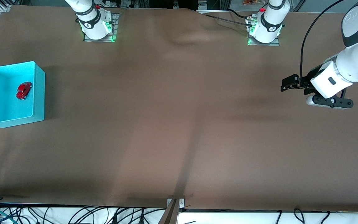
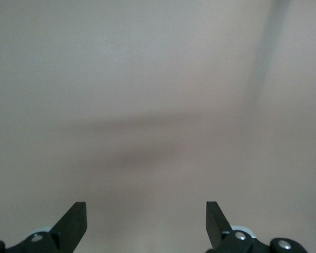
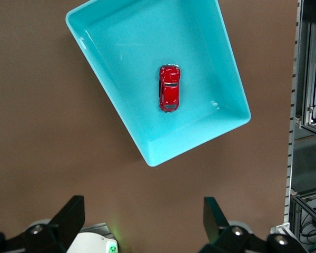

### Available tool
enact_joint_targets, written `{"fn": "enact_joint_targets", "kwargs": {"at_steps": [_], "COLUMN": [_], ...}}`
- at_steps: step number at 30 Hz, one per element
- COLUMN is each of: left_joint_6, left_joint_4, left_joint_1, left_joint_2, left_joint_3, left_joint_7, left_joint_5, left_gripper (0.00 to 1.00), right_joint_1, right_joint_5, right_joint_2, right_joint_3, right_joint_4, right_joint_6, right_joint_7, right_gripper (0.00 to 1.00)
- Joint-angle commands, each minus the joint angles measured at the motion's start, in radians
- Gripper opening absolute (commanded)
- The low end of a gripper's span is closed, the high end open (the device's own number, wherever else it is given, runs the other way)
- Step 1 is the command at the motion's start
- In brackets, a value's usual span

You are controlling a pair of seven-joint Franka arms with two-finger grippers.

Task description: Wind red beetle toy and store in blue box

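At the left edge of the front view we see the box (image 1: 39,93), and the beetle (image 1: 24,90) lies inside it on the floor, upright on its wheels, so we judge the storing is done. Our right gripper (image 3: 142,219) is high over the table beside the box, fingers wide apart and empty; the front view shows just its black tip. At the right edge of that view our left gripper (image 1: 286,84) waits over bare table (image 1: 179,124), also wide and holding nothing.
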State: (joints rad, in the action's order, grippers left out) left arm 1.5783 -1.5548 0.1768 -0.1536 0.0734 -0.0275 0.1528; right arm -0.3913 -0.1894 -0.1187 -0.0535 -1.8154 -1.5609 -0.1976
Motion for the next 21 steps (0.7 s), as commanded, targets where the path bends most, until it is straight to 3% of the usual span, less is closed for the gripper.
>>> {"fn": "enact_joint_targets", "kwargs": {"at_steps": [1,12,21], "left_joint_6": [-0.006,-0.006,-0.006], "left_joint_4": [0.024,0.024,0.024], "left_joint_1": [0.000,0.001,0.000], "left_joint_2": [-0.009,-0.009,-0.009], "left_joint_3": [0.002,0.003,0.002], "left_joint_7": [0.006,0.008,0.005], "left_joint_5": [0.017,0.017,0.017], "left_gripper": [1.00,1.00,1.00], "right_joint_1": [-0.014,-0.011,0.000], "right_joint_5": [0.013,0.015,0.051], "right_joint_2": [0.005,0.011,0.021], "right_joint_3": [0.015,0.058,0.129], "right_joint_4": [0.059,0.084,0.099], "right_joint_6": [0.030,0.033,0.059], "right_joint_7": [0.020,0.072,0.110], "right_gripper": [1.00,1.00,1.00]}}
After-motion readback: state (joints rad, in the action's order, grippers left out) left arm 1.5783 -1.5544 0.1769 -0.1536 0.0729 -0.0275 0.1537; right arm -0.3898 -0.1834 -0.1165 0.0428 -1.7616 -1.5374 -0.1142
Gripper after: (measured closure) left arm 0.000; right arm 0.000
